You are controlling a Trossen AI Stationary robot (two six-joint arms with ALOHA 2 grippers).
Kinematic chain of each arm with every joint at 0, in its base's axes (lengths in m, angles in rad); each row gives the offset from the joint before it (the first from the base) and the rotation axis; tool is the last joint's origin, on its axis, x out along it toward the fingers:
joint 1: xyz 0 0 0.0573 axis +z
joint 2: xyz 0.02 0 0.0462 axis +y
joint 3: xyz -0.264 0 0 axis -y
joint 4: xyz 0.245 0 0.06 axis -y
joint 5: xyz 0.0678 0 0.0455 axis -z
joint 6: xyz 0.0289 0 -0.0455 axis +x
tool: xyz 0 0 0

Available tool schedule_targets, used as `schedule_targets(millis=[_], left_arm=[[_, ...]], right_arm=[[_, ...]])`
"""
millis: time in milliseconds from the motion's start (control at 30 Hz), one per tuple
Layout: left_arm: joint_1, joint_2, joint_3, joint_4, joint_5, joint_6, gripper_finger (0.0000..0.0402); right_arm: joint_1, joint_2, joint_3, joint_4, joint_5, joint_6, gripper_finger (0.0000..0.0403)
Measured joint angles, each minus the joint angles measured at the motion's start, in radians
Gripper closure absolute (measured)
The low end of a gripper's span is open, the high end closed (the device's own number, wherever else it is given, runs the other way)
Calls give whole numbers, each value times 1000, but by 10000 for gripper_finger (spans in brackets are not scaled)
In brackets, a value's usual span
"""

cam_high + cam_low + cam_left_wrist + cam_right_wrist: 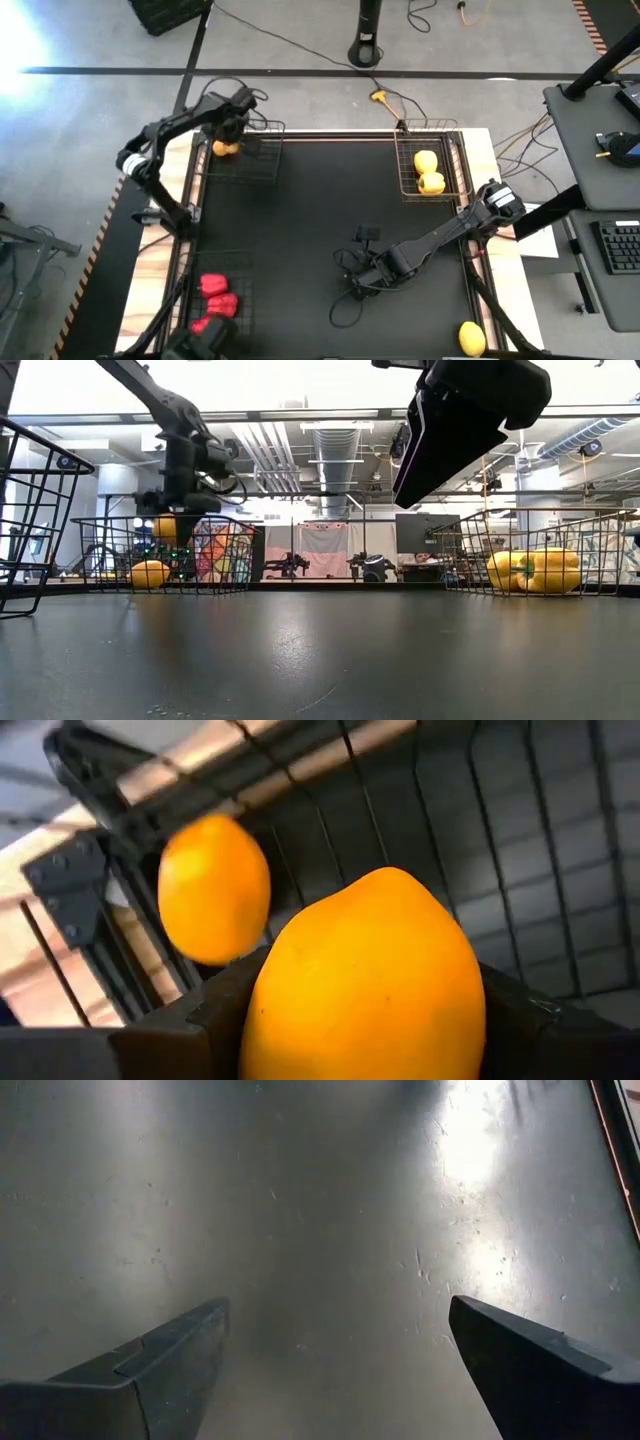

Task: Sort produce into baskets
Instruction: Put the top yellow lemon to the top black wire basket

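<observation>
The left end effector (pixel 226 140) hangs over the dark basket (pixel 262 172) at the far left corner of the tabletop (pixel 300 240), its two fingers clamped on an orange lemon-like oval (pixel 365 980). That held oval sits inside the basket's outline and above its floor, with its long axis running out forward between the fingers. A second oval (pixel 213 888) already lies on the basket floor just beside and below the held one, toward the basket's outer wall. The move ahead turns on this: straight down from the held oval the mesh looks free, with the resting oval slightly off to one side, so a release here would probably land next to it rather than on it.

Measured from that same basket, the coppery basket (pixel 407 178) with two yellow peppers (pixel 428 172) stands well across the tabletop at the far right corner, and the red peppers (pixel 215 300) sit in a basket at the near left corner. One loose yellow lemon (pixel 471 338) lies at the near right corner, farthest from the dark basket.

The right end effector (pixel 360 280) hovers open and empty over bare tabletop near the middle, clearly the nearer arm to that loose lemon, which lies off toward the near right from it.
</observation>
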Motion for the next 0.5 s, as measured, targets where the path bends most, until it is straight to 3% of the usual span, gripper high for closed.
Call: schedule_targets(millis=[133, 267, 500], left_arm=[[51, 53, 85, -16, 36, 29, 165], [106, 93, 146, -20, 166, 36, 165], [159, 184, 133, -40, 232, 21, 165]], right_arm=[[0, 0, 0, -2, 0, 10, 37], [0, 0, -2, -7, -1, 27, 37], [0, 1, -20, -7, -1, 61, 37]])
